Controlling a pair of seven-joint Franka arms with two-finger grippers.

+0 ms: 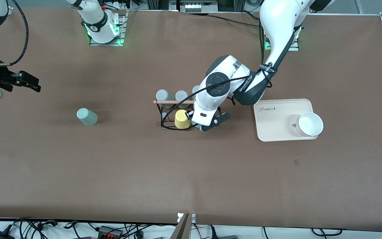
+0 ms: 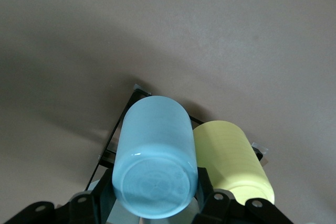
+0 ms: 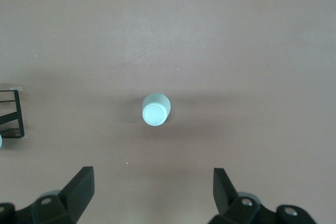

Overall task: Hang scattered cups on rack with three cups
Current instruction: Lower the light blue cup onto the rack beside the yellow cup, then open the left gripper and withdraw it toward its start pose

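My left gripper [image 1: 211, 123] [image 2: 155, 203] is shut on the light blue cup [image 2: 155, 161] and holds it over the black wire rack [image 1: 167, 114] [image 2: 113, 140], right beside the yellow cup [image 1: 182, 119] [image 2: 231, 163] that sits on the rack. The arm's hand hides the blue cup in the front view. The mint green cup [image 1: 87, 117] [image 3: 156, 109] stands on the table, toward the right arm's end. My right gripper [image 1: 28, 81] [image 3: 152, 190] hangs open above the table at that end, well apart from the mint cup, with nothing between its fingers.
Three grey cups [image 1: 162, 95] stand on the rack under its wooden rod [image 1: 172, 102]. A cream tray [image 1: 277, 116] with a white mug [image 1: 308, 124] lies toward the left arm's end. A corner of the rack [image 3: 16, 114] shows in the right wrist view.
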